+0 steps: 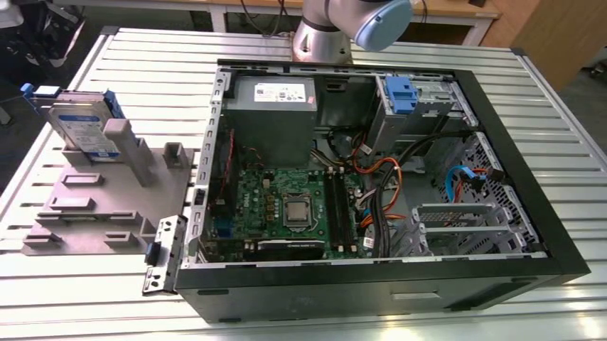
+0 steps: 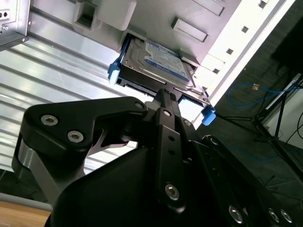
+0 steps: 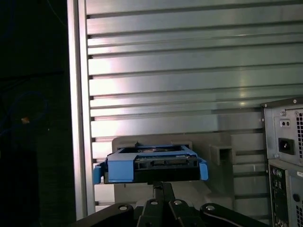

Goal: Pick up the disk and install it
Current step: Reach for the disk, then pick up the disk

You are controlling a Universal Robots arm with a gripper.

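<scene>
One pincer (image 3: 160,185), closed, near one disk (image 3: 151,165) upright in grey holder (image 1: 95,206).

The exterior view is looking down on the computer case (image 1: 531,245) and fixture (image 1: 95,206), while both wrist views are facing the disk (image 3: 151,165) past the gripper (image 2: 164,94).
</scene>
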